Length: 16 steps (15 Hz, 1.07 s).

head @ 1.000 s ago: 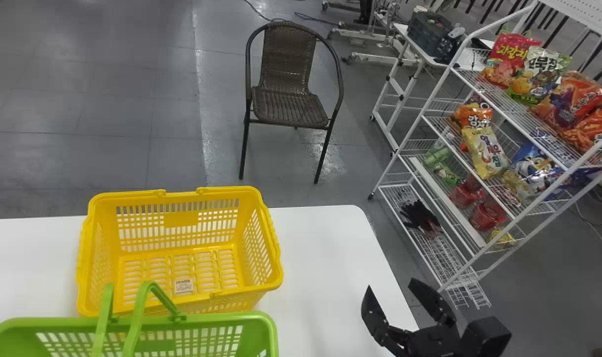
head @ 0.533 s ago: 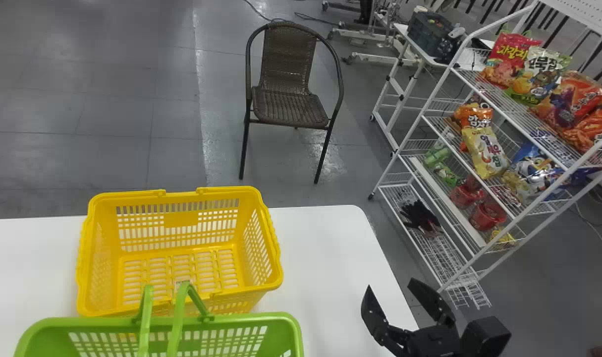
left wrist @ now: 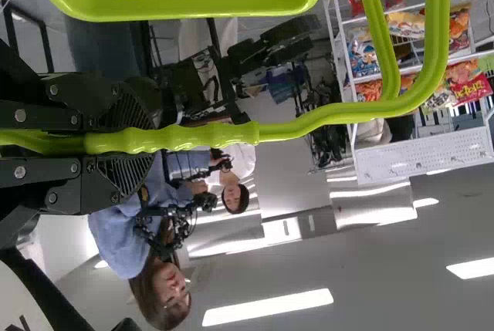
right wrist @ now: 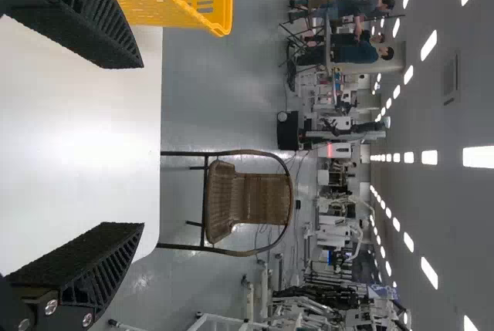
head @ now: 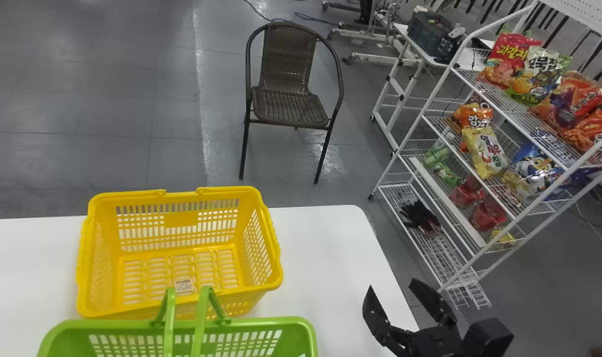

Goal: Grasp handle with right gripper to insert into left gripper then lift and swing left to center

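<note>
Working from the left, we have the green plastic shopping basket (head: 261, 322) on the near side of the white tabletop (head: 325, 258), in front of the yellow slotted basket (head: 177, 194), and we cannot tell whether its base clears the top; its green handle (left wrist: 201, 138) is pinched between the fingers of the left gripper (left wrist: 154, 140), so we judge the handover done and the lift and swing to be what remains; a smooth, rounded grip could roll or creep between the pads once the weight hangs from it, tipping the basket, and if we swing before lifting enough, its far rim could catch the near wall of the yellow basket and shove that towards the tabletop's far edge; further right, the right gripper (head: 392, 284), jaws spread with nothing between them, waits by the tabletop's right edge, where a wide sway of the green basket might knock it, so we would keep the swing slow; as for writing, a small printed label (head: 184, 285) lies on the yellow basket's floor, and well to the right, beyond the table, the white wire rack (head: 437, 74) carries snack bags with bold printing, among them a red one (head: 511, 57) and a yellow one (head: 486, 153), whose wording we leave unread
</note>
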Available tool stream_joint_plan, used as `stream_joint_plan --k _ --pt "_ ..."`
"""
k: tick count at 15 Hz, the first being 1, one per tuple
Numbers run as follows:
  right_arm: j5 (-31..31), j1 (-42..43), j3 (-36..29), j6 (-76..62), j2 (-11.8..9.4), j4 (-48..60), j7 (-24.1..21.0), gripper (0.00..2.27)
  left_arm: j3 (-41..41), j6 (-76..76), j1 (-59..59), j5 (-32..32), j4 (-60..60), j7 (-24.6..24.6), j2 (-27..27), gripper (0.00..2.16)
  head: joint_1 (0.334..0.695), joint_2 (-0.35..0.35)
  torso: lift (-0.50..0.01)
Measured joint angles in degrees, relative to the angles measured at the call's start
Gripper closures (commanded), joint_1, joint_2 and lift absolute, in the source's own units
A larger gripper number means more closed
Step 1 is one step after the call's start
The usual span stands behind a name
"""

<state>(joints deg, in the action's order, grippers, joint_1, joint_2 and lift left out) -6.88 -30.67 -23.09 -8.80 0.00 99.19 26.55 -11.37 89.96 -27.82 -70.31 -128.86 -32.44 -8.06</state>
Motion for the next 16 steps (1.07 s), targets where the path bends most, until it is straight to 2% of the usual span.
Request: stream_joint_plan --k 5,12,16 --pt "-0.37 -2.02 0.77 -5.05 0.00 -1.17 2.55 0.06 -0.20 0.00 0.29 0.00 0.42 -0.18 0.15 2.09 0.695 -0.350 0.000" --pt "-5.24 -7.55 0.42 -16.00 0.00 -1.39 9.63 0.08 -0.65 0.00 0.83 -0.34 1.07 -0.54 0.15 2.09 0.695 -0.350 0.000" --pt "-5.68 -7.91 0.49 -16.89 0.00 -1.44 9.65 0.08 -0.67 0.00 0.84 -0.44 1.25 -0.70 0.15 2.09 0.695 -0.350 0.000"
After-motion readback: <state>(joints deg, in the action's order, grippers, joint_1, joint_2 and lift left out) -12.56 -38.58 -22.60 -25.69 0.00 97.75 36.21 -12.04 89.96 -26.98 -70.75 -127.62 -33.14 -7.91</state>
